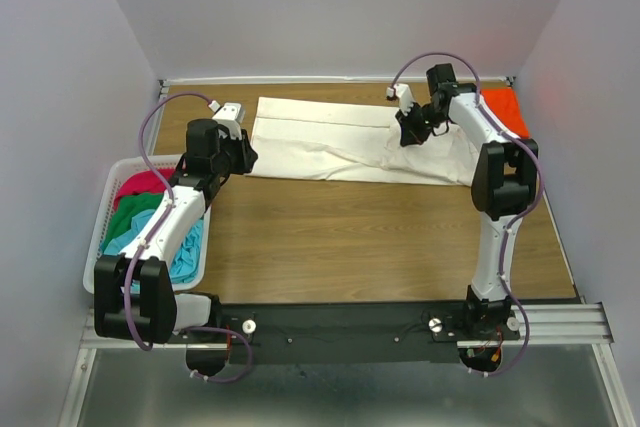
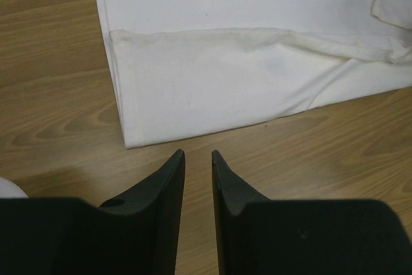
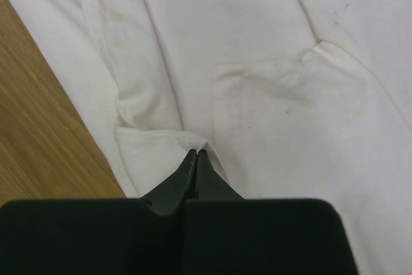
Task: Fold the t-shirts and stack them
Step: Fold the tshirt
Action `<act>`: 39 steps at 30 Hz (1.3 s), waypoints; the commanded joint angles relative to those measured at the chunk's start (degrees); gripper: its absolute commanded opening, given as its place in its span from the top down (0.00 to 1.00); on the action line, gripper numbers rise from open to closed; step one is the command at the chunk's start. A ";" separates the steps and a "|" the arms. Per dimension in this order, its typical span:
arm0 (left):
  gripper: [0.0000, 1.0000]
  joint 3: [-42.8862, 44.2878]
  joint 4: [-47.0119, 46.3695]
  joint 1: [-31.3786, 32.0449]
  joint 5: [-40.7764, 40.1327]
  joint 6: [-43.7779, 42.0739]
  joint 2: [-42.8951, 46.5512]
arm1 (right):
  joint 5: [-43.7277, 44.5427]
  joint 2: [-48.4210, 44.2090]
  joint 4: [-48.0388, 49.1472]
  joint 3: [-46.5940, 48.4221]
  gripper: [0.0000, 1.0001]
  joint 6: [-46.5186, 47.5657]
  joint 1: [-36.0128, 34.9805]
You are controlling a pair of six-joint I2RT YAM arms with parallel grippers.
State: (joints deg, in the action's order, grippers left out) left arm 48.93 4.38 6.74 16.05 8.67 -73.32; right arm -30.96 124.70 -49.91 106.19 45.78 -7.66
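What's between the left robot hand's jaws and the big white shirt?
Only a strip of bare wooden table, shown in the left wrist view, separates the left gripper from the cream-white shirt.

The large t-shirt (image 1: 330, 142) lies flat across the far surface (image 1: 350, 237). The basket (image 1: 100, 217) at the left edge holds bundled t-shirts (image 1: 140, 212). A further t-shirt (image 1: 505, 107) lies in the far right corner.

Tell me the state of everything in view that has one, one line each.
cream-white t-shirt: flat on the table, partly folded.
orange t-shirt: lying at the far right corner.
basket: filled with crumpled t-shirts.
left gripper: open, empty.
right gripper: shut on a fold of the cream-white t-shirt.
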 commanded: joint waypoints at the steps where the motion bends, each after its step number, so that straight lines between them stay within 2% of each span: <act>1: 0.69 0.73 -0.43 -0.24 -0.23 -1.02 -0.42 | 0.98 -1.22 -0.37 4.45 0.99 1.07 -0.42; 11: 0.69 0.99 -0.08 -0.24 -0.85 -1.20 -1.21 | 8.11 1.94 6.22 9.12 0.99 -1.48 -1.66; 30: 0.69 1.43 0.28 -0.24 -1.20 -1.55 -3.06 | 18.65 3.53 21.78 7.89 0.99 -5.17 -4.99; 39: 0.69 1.52 0.45 -0.24 -1.11 -1.55 -3.50 | 23.92 5.72 23.98 8.68 0.99 -4.82 -7.46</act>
State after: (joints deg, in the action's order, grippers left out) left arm 48.97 4.45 6.74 16.01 7.99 -76.18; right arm -11.11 127.66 -28.91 114.17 41.56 -14.26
